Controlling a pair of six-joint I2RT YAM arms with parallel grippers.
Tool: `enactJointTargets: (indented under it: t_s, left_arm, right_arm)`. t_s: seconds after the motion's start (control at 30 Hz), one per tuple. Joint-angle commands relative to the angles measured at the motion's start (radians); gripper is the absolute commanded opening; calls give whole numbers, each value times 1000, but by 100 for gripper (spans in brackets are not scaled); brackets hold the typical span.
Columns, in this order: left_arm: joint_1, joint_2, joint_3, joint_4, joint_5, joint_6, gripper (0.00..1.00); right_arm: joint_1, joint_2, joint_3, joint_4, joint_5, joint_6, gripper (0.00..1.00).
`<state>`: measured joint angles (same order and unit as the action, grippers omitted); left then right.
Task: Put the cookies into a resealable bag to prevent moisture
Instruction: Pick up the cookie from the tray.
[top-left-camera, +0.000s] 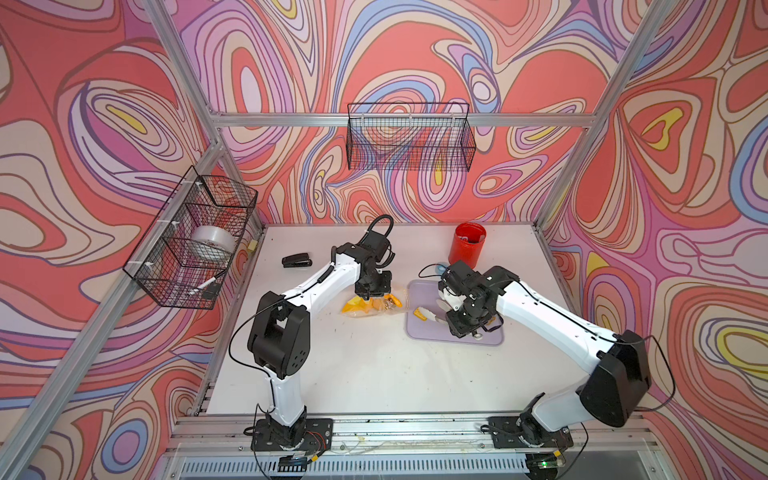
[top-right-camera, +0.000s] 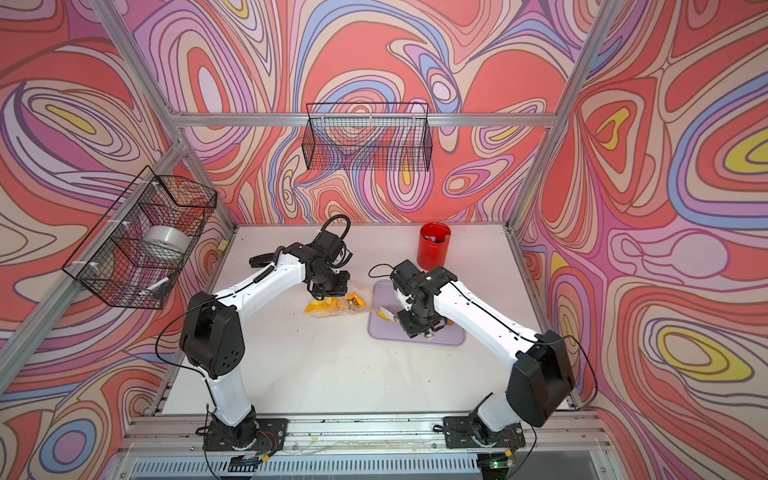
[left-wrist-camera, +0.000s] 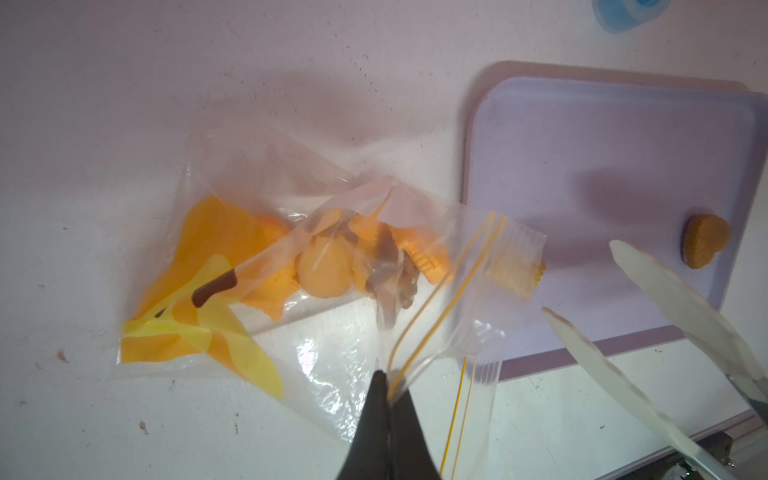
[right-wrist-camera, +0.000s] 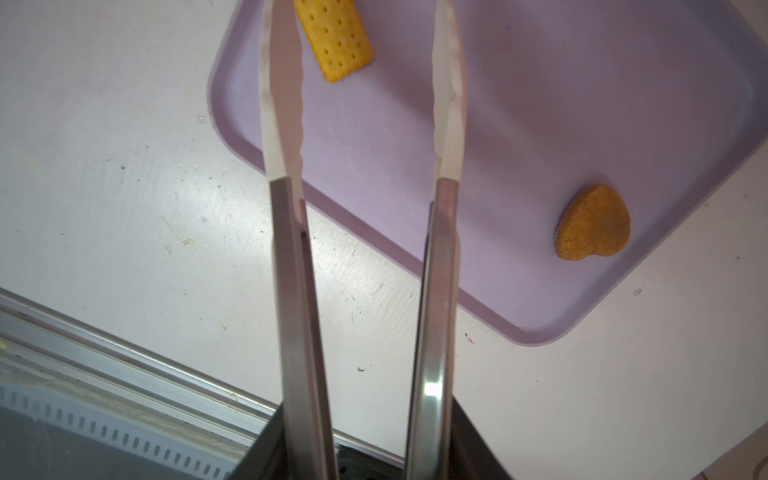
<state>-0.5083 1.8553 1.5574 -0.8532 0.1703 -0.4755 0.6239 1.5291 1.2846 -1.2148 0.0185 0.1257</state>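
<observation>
Scuffed white tabletop (left-wrist-camera: 124, 104); crinkly clear bag (left-wrist-camera: 332, 361); heart-shaped tan cookie (right-wrist-camera: 594, 222).

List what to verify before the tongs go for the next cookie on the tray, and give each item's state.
1. Grip: left gripper shut on the resealable bag at its zip edge: ok.
2. Tool: tongs with tips apart and empty: ok.
3. Bag mouth wide enough for the tongs: cannot tell.
4. Targets lying free on the tray: rectangular cracker and heart-shaped cookie, well apart: ok.
5. Every cookie bagged: not ok, those two are outside.
</observation>
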Motion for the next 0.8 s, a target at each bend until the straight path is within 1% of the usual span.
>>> enactJointTargets:
  t_s: [0.0,0.17,0.33,0.43,0.63,0.77]
  left_arm:
    - [5,-28,-5,-40,-31,-8,0]
    - [5,-19,0,-39,-28,-6,0]
    - [5,-12,3,-33,-25,-6,0]
    - [5,-4,8,-32,-22,-5,0]
    - [5,3,13,-31,-12,-4,0]
    - [5,3,9,-23,-9,-3,0]
  right_arm:
    - [2,38,8,36,40,-3,45]
    - [12,95,36,40,25,-41,45]
    - [30,107,42,31,5,-54,45]
    - [31,98,42,28,37,-43,45]
    - [30,58,62,8,55,-6,46]
    - [34,40,53,0,32,-28,46]
